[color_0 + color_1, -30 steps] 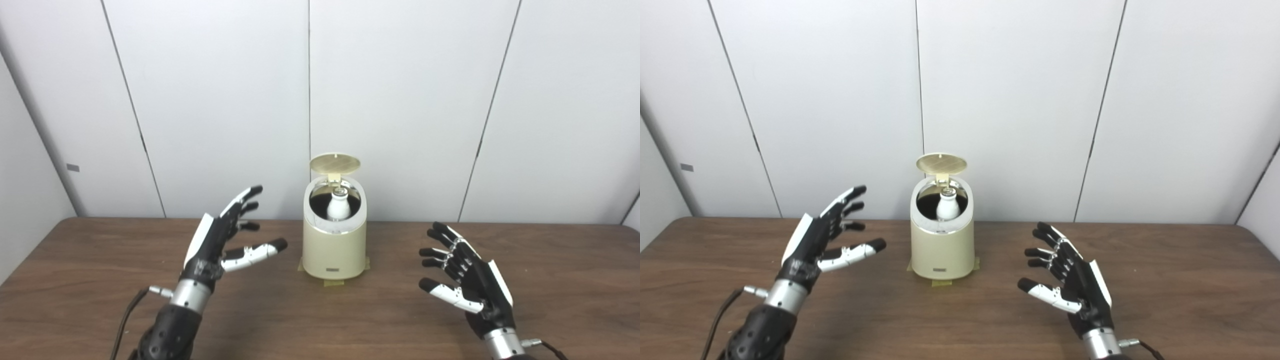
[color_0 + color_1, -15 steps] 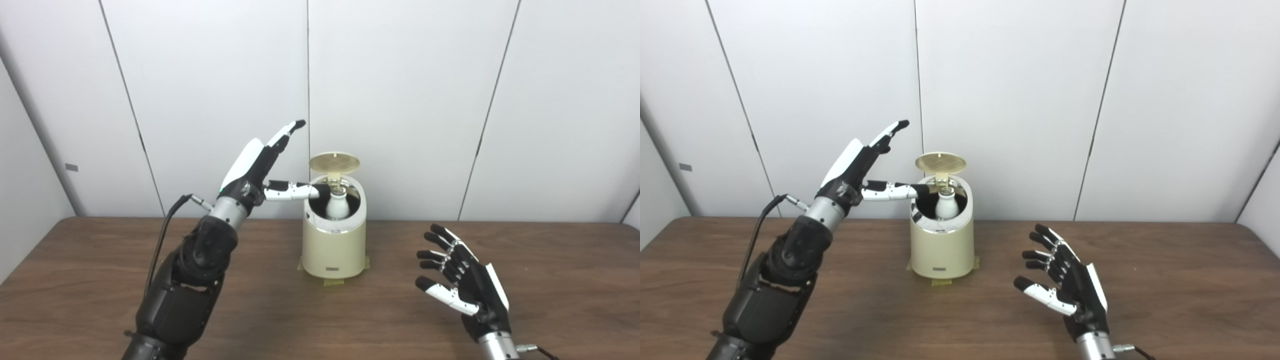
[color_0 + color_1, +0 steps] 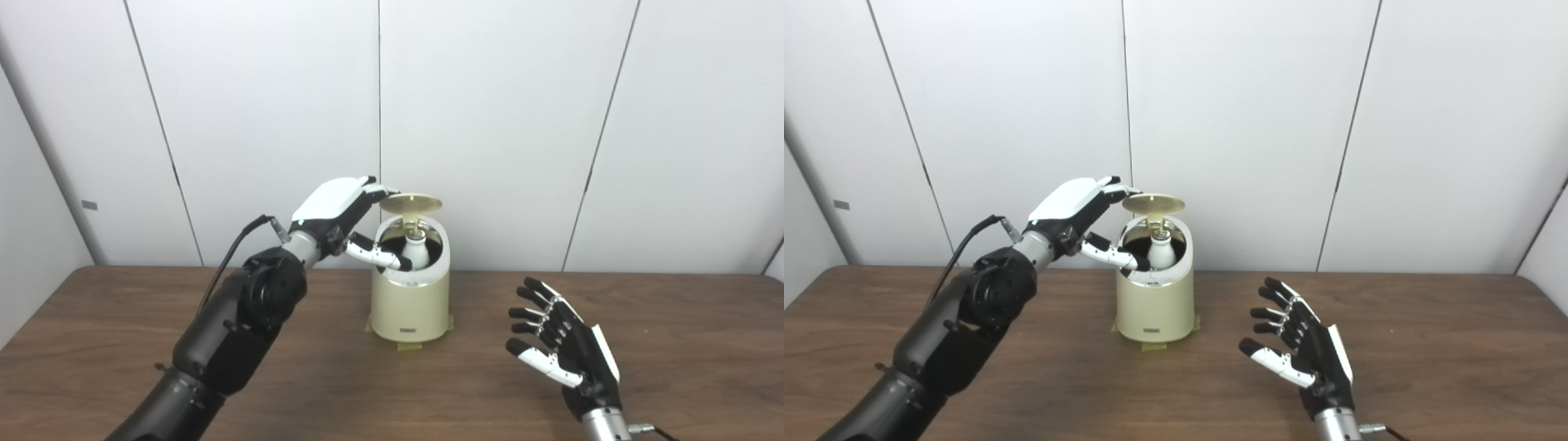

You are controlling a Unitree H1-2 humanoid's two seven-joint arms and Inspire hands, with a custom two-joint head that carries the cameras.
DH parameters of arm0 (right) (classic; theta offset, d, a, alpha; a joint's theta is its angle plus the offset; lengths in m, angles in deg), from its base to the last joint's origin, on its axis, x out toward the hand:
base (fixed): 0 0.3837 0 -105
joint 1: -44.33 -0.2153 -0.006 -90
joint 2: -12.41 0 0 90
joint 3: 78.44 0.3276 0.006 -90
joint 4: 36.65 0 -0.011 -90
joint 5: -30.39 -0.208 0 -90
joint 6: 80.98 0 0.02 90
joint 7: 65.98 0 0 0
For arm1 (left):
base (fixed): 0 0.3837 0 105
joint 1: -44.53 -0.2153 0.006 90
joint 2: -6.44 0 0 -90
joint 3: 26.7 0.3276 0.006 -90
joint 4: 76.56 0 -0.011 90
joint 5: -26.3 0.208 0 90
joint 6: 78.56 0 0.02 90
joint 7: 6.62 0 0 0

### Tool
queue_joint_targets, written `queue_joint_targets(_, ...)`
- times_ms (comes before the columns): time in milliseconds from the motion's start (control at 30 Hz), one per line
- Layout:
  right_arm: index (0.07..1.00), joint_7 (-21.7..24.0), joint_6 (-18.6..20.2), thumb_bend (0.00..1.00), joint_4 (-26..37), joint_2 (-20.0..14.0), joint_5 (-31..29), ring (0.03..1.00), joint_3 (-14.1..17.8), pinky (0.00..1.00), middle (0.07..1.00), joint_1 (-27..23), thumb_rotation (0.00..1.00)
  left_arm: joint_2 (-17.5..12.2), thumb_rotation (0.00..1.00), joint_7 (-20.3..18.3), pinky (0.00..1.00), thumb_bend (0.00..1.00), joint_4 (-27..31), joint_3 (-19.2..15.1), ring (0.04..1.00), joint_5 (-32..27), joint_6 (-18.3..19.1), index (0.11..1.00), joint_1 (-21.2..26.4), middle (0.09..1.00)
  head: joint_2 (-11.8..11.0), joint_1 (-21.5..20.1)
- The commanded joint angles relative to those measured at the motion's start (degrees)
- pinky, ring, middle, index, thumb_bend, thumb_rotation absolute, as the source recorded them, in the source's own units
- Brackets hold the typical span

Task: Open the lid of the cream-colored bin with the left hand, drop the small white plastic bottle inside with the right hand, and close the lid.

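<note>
A: Where is the small white plastic bottle [image 3: 415,253] found?

B: It is seen upright inside the cream-colored bin [image 3: 409,288], whose lid [image 3: 411,203] is tipped partway over the opening. The left hand [image 3: 335,211] is held at the lid's left edge, fingers spread and nothing gripped, with the thumb lying across the bin's rim. The right hand [image 3: 566,346] is held splayed and empty above the table [image 3: 122,343], well apart from the bin.

A: What could go wrong?

B: The thumb could be pinched between lid and rim if the lid is pressed down before it is drawn clear. The light bin could also be pushed sideways by an off-centre press, though yellowish tape [image 3: 409,346] appears to be fixed at its base.

A: And the surroundings?

B: A dark wood-grain tabletop is shown, backed by plain white wall panels [image 3: 490,110] divided by thin seams.
</note>
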Motion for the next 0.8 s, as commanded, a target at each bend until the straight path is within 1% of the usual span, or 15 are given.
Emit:
queue_joint_targets(0, 0.818, -0.3, -0.6, 0.93, 1.6, 0.1, 0.1, 0.706, 0.0, 0.63, 0.820, -1.5, 0.35, -0.8, 0.42, 0.3, 1.00, 1.00, 0.9, 0.0, 1.000, 1.0, -2.3, 0.839, 3.5, 0.872, 0.1, 0.1)
queue_joint_targets(133, 0.816, -0.3, 0.4, 0.91, 2.7, 0.3, 0.3, 0.697, -0.4, 0.63, 0.819, -1.2, 0.33, -0.9, 0.42, -0.4, 1.00, 1.00, 0.9, -0.1, 1.000, 0.7, -4.2, 0.830, 2.9, 0.859, 0.2, -0.2)
queue_joint_targets(333, 0.819, -0.3, 1.4, 0.91, 3.7, 0.6, 0.2, 0.696, -0.7, 0.62, 0.810, -0.9, 0.33, -1.3, 0.43, -1.3, 1.00, 1.00, 2.0, -0.6, 1.000, 0.3, -5.4, 0.831, 2.0, 0.858, 0.6, -0.3)
queue_joint_targets(467, 0.813, -0.4, 1.7, 0.91, 4.0, 1.0, 0.1, 0.684, -0.6, 0.61, 0.807, -0.9, 0.32, -2.3, 0.42, -2.7, 1.00, 1.00, 5.3, -0.6, 1.000, 0.5, -5.6, 0.838, 0.7, 0.863, 1.0, -0.8)
queue_joint_targets(533, 0.814, -0.3, 1.6, 0.91, 3.9, 1.0, 0.0, 0.688, -0.6, 0.61, 0.810, -1.0, 0.32, -2.8, 0.41, -3.1, 1.00, 1.00, 6.9, -0.6, 1.000, 1.0, -5.8, 0.838, -0.2, 0.861, 1.2, -0.9)
queue_joint_targets(600, 0.813, -0.4, 1.9, 0.91, 4.2, 1.1, 0.1, 0.685, -0.6, 0.61, 0.807, -1.0, 0.32, -3.2, 0.44, -3.4, 1.00, 1.00, 8.2, -0.5, 1.000, 1.6, -6.4, 0.838, -1.0, 0.859, 1.3, -1.0)
queue_joint_targets(633, 0.813, -0.5, 2.3, 0.90, 4.5, 1.2, 0.1, 0.684, -0.6, 0.61, 0.806, -0.9, 0.31, -3.4, 0.46, -3.7, 1.00, 1.00, 8.8, -0.5, 1.000, 1.7, -6.3, 0.841, -1.4, 0.859, 1.3, -1.0)
queue_joint_targets(700, 0.815, -0.4, 3.0, 0.91, 5.0, 1.4, -0.3, 0.686, -0.5, 0.61, 0.805, -0.8, 0.31, -3.5, 0.48, -4.2, 1.00, 1.00, 9.8, -0.5, 1.000, 2.2, -6.2, 0.843, -2.0, 0.859, 1.4, -0.9)
queue_joint_targets(767, 0.817, -0.5, 3.4, 0.91, 5.3, 1.5, -0.4, 0.689, -0.5, 0.60, 0.806, -0.7, 0.30, -3.5, 0.43, -4.9, 1.00, 1.00, 10.7, -0.7, 1.000, 2.7, -5.9, 0.841, -2.5, 0.860, 1.5, -1.0)
